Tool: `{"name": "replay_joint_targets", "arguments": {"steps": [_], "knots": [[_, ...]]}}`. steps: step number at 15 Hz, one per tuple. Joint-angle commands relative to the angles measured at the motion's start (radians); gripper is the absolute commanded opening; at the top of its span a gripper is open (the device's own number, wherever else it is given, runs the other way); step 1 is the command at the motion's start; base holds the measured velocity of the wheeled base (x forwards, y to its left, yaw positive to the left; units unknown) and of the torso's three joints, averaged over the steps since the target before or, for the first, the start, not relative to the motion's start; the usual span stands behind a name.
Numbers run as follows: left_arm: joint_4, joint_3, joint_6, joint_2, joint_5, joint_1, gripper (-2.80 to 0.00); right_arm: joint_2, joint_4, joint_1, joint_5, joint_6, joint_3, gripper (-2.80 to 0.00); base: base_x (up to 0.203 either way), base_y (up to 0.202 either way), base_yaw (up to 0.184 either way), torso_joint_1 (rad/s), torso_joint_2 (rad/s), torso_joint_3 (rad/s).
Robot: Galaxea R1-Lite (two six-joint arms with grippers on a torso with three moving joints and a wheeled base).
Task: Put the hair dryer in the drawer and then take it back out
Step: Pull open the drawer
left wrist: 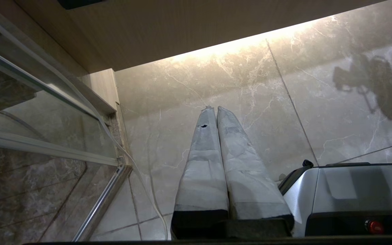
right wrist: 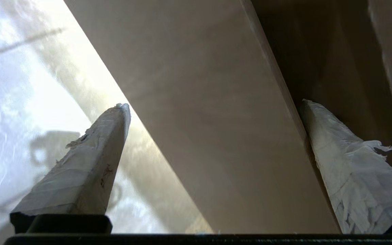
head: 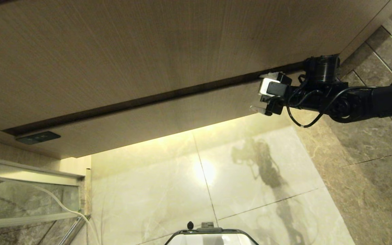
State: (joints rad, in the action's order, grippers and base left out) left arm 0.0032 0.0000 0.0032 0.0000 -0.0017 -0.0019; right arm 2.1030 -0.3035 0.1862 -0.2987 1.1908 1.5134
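Our right claw at the closed drawer

On the left, our left gripper (left wrist: 213, 109) hung over the pale floor (head: 250, 190) with its fingers pressed together, holding nothing. The drawer (head: 168, 119) was shut under the tall wood panel (head: 148, 51). On the right, our right gripper (head: 265, 92) was wide open across the drawer's top edge. We could not see the hair dryer

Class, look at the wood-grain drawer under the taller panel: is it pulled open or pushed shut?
Shut. The drawer front lies flush below the panel, only a dark seam between; the open right gripper straddles its front.
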Motion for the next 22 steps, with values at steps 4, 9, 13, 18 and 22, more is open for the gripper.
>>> {"name": "replay_joint_targets", "arguments": {"steps": [4, 9, 13, 18, 22], "knots": [[0.000, 0.001, 0.000, 0.000, 0.000, 0.000, -2.80, -0.009, 0.029, -0.001, 0.034, -0.030, -0.016, 0.00, 0.000, 0.000, 0.000, 0.000, 0.00, 0.000], [0.000, 0.002, 0.000, 0.000, 0.001, -0.001, -2.80, -0.055, 0.093, -0.001, 0.065, -0.033, -0.062, 0.00, 0.000, 0.000, 0.000, 0.000, 0.00, 0.000], [0.000, 0.002, 0.000, 0.000, 0.000, 0.000, -2.80, -0.102, 0.105, 0.001, 0.067, -0.033, -0.111, 0.00, 0.000, 0.000, 0.000, 0.000, 0.00, 0.000], [0.000, 0.002, 0.000, 0.000, 0.000, 0.000, -2.80, -0.225, 0.309, -0.003, 0.067, -0.033, -0.227, 0.00, 0.000, 0.000, 0.000, 0.000, 0.00, 0.000], [0.000, 0.002, 0.000, 0.000, 0.000, 0.000, -2.80, -0.366, 0.449, -0.011, 0.170, -0.035, -0.338, 0.00, 0.000, 0.000, 0.000, 0.000, 0.00, 0.000]]}}
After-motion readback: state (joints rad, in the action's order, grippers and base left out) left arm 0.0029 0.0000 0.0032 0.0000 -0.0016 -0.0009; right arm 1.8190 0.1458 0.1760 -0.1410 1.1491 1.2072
